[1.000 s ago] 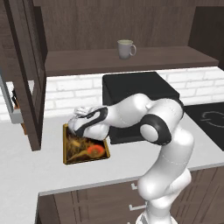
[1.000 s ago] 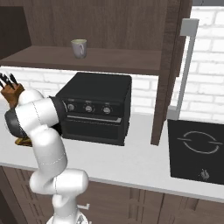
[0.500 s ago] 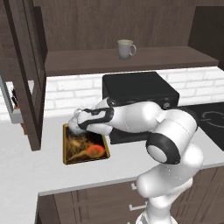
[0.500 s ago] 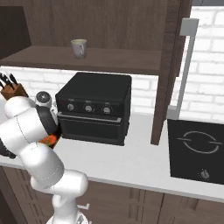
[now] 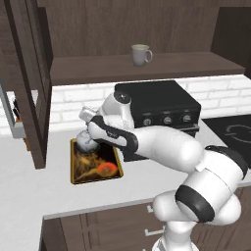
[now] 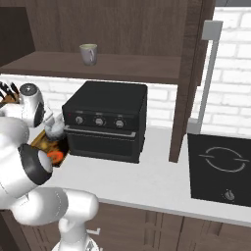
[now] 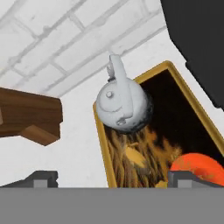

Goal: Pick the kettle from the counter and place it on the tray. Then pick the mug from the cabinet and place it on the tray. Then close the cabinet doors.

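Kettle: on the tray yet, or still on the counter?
On the tray. The kettle sits upright at a corner of the tray, spout overhanging the rim; the open gripper is clear of it.

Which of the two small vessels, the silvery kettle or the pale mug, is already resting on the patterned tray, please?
The squat silvery-grey kettle sits at the golden-rimmed tray's far corner; the pale mug stands on the cabinet shelf.

Kettle (image 7: 122, 103) on tray (image 7: 101, 144), mug (image 5: 140, 54) in cabinet (image 5: 147, 68)

tray (image 5: 93, 184) far end behind arm, kettle (image 5: 86, 142) half hidden
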Tool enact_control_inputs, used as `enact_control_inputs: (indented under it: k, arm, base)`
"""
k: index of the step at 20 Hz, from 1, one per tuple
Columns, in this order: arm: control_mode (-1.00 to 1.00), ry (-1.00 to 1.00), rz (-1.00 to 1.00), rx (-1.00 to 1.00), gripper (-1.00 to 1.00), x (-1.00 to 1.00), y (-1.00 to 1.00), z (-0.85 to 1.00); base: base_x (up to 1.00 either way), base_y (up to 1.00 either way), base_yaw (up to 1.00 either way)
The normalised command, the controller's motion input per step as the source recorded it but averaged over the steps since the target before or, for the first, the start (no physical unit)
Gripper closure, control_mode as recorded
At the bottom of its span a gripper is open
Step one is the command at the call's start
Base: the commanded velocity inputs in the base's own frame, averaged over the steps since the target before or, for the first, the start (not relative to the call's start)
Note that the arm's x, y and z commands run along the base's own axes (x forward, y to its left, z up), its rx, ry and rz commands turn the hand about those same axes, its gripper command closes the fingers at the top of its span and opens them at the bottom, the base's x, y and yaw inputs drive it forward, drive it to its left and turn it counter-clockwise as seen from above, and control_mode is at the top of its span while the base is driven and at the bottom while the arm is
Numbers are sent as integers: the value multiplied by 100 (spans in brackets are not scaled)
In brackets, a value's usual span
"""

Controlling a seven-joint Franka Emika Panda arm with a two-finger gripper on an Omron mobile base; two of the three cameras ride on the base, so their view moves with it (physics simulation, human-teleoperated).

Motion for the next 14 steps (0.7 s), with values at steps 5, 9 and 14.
enact_control_inputs:
  k: [5, 9, 14]
  arm:
    - [-100, 0, -3, -5, -100, -69, -2, 75]
    - [-100, 0, 1, -10, -100, -78, -22, 46]
    - [-100, 2, 1, -9, -100, -46, -67, 53]
  base:
    - [0, 0, 0]
    - [0, 0, 0]
    - [0, 0, 0]
